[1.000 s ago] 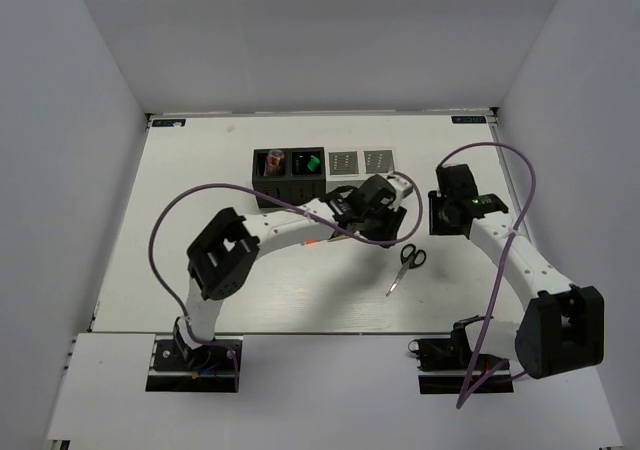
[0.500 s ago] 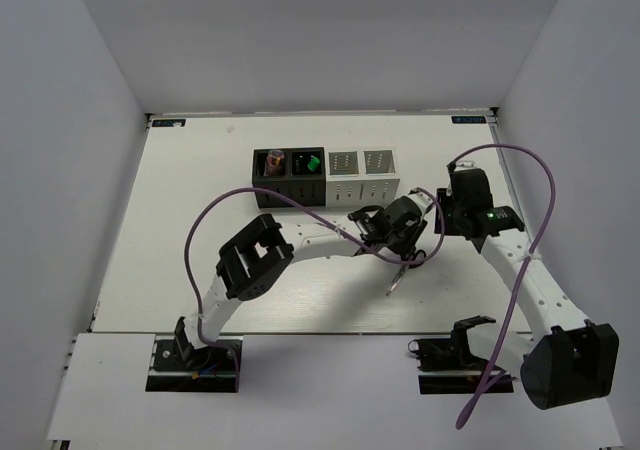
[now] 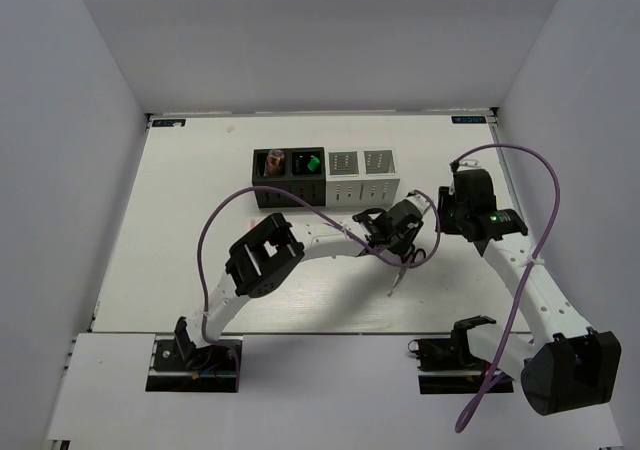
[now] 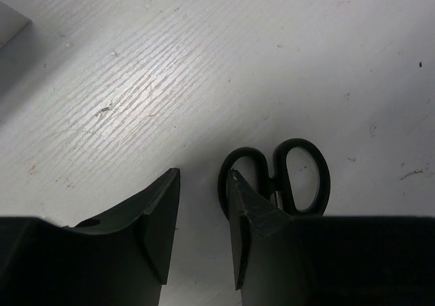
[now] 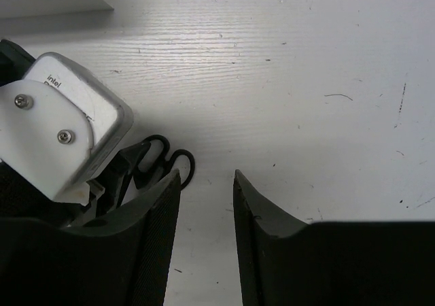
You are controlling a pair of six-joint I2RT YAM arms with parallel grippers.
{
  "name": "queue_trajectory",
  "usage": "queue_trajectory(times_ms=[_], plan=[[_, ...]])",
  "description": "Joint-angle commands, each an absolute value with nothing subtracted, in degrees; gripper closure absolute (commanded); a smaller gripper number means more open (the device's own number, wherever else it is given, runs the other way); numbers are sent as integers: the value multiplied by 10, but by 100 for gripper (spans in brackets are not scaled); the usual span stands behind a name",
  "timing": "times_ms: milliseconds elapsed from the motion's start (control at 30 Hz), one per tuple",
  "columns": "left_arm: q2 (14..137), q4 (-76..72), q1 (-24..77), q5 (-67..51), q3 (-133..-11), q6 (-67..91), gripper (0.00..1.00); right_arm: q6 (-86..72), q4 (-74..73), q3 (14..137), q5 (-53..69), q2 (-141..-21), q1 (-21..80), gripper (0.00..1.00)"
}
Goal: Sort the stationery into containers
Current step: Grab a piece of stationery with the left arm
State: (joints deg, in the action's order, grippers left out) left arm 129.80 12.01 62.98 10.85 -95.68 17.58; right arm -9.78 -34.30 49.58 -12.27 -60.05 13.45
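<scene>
Hovering half-open, left claw (image 4: 205, 173) has 1 finger over the scissors (image 4: 275, 183) handle.

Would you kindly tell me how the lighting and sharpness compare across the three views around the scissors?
Top external: soft, even light, faint shadows, the scissors small and partly covered. Left wrist: a bright sheen streaks the table, the near fingers are dark and soft-edged, the scissors' handles sharp. Right wrist: glare across the upper table, the handles dark in shadow.
</scene>
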Motion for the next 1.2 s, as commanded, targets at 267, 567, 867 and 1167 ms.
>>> queue_trajectory(times_ms=[267, 567, 867, 1167], plan=[[1304, 194, 650, 138, -979, 151, 59, -111, -317, 486, -125, -578, 128, 58], [1302, 286, 646, 110, -961, 180, 61, -115, -316, 487, -127, -569, 125, 58], [1340, 361, 641, 46, -994, 229, 96, -118, -314, 485, -127, -559, 117, 56], [1267, 334, 616, 47, -930, 254, 100, -117, -313, 483, -118, -554, 113, 49]])
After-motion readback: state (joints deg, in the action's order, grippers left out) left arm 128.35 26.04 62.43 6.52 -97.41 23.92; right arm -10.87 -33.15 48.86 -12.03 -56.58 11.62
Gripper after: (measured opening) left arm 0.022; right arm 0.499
